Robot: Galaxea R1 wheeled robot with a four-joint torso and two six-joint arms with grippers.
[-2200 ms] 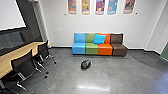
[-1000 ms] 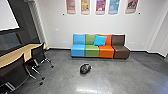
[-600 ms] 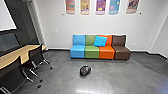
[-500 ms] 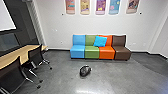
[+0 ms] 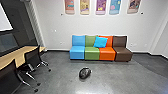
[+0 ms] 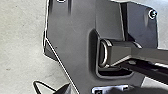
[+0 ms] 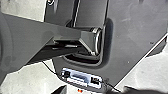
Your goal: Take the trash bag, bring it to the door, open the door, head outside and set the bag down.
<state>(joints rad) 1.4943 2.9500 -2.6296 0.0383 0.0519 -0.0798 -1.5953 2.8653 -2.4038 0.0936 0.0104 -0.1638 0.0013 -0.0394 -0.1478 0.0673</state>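
Black trash bag lying on open floor, ahead of the coloured seats

I can't tell whether my left gripper is apart or together, and the same goes for my right gripper. The trash bag sits well ahead of me on the grey floor, out of contact with the furniture. Just beyond it I have four seats side by side: a blue seat, a green seat, an orange seat and a brown seat. A bright blue cushion leans tilted against the backs of the green and orange ones. Behind them, the pale wall carries a row of colourful panels. Off to my left, a nearer chair and a farther chair stand by a wood-topped table, with part of a white screen above.
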